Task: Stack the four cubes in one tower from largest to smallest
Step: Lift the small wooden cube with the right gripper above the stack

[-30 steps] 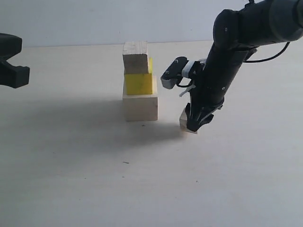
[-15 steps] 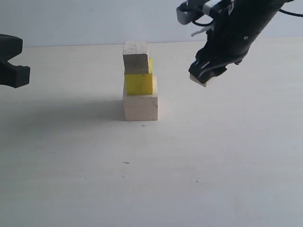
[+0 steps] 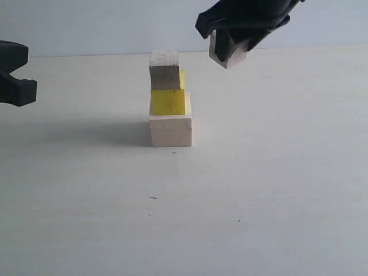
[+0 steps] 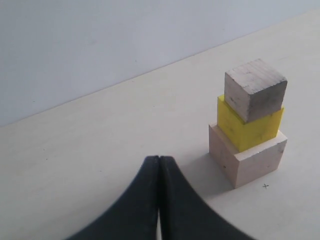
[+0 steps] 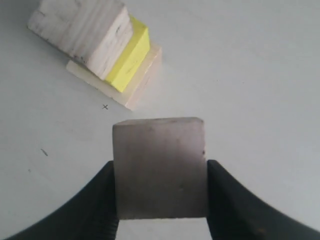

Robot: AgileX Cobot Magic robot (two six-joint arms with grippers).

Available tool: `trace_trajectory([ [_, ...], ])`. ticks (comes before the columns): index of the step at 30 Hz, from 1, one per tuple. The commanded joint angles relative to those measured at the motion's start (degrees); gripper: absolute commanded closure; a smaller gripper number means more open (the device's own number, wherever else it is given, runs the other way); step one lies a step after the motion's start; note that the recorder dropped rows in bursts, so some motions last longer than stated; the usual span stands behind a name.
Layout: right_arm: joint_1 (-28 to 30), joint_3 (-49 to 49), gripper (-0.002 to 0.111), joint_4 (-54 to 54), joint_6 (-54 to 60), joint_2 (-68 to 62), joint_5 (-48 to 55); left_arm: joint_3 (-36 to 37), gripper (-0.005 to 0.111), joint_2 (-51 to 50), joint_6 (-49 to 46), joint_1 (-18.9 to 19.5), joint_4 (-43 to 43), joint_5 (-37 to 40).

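Up and away with the small cube (image 3: 237,56), pinched on two opposite faces by the right tool (image 3: 229,50). Down on the worktop (image 3: 259,201) just right of the stack (image 3: 169,103) a second ago, halfway up half a second ago, and now carried high: above the level of the stack's top, off to its right in the exterior view, touching nothing but the tool. Held tilted, one corner lowest. From the right wrist, looking down past the cube onto the stack below and to one side. No change in the stack itself: large cube (image 3: 170,130) at the bottom, yellow cube (image 3: 168,102) on that, medium cube (image 3: 165,73) on top, a sliver of yellow showing past the medium cube's right edge. Over at the left edge, same spot as before for the left tool (image 4: 159,165): clenched, jaws pressed flat together, grasping nothing, well apart from the cubes.
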State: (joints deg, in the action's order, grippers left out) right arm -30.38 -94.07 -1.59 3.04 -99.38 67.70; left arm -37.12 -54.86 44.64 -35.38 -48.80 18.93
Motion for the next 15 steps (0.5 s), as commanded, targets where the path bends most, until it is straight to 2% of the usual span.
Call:
trace_trajectory([
  [1,-3.52,-7.57,0.108,2.5,-5.0,-2.91,2.26,-0.37,0.107,-0.2,0.2,0.03,0.32,-0.57],
  [7,-6.33,-14.43,0.108,2.01,-10.93,-8.4,2.26,-0.37,0.107,-0.2,0.22,0.03,0.32,0.4],
  [15,-7.64,-17.15,0.108,3.17,-21.36,-11.92,2.26,-0.37,0.107,-0.2,0.22,0.03,0.32,0.28],
])
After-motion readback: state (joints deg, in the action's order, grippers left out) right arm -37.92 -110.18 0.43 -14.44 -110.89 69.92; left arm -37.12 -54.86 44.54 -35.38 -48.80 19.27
